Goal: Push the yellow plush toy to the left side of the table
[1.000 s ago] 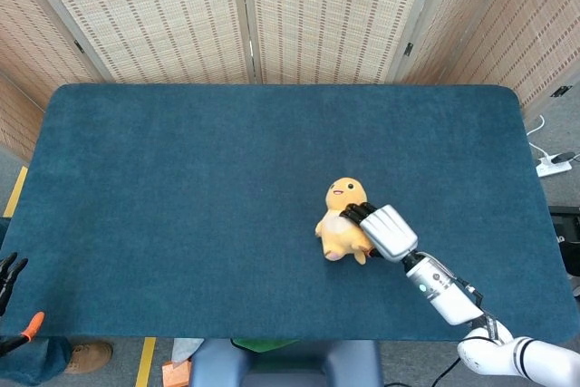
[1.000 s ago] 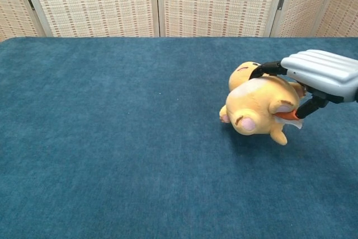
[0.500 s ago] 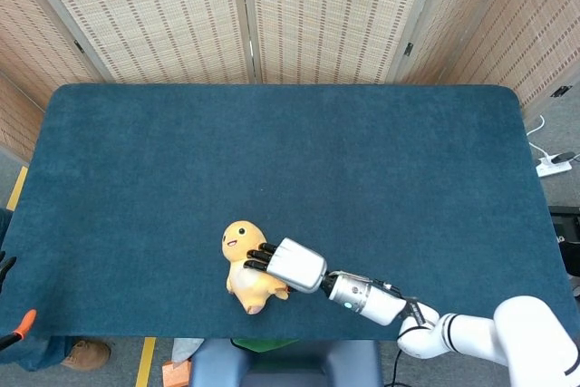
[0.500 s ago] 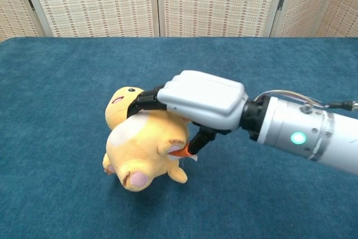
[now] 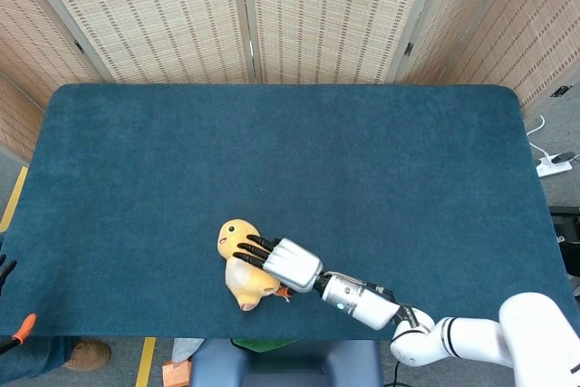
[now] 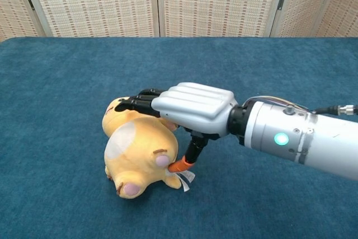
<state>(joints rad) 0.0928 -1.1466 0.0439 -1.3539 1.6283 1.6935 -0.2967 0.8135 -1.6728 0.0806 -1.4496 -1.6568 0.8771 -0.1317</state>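
The yellow plush toy (image 5: 239,265) lies on the blue table (image 5: 181,151), left of the table's middle and close to the near edge in the head view. In the chest view the yellow plush toy (image 6: 139,155) is tipped onto its side or back, its pale round belly patch facing up, its head pointing toward the far side and its pink-soled feet toward the camera; a small white tag sticks out beside its lower body. The right hand (image 5: 283,262) reaches in from the lower right, its forearm stretched low across the near part of the table. In the chest view the right hand (image 6: 187,106) rests palm-down over the top of the toy, its black fingers (image 6: 138,100) stretched forward and lying close together across the toy's head and shoulder, touching the plush. The thumb hangs beneath the palm, its orange tip pressed against the toy's side just next to the tag. So the fingers lie on top and the thumb at the flank, laid against the toy; the hand is open, letting go of the toy rather than clasping it. A green light glows on the grey wrist section behind the hand. Woven folding screens (image 5: 272,15) stand behind the far edge of the table. The left hand shows only at the left edge of the head view.
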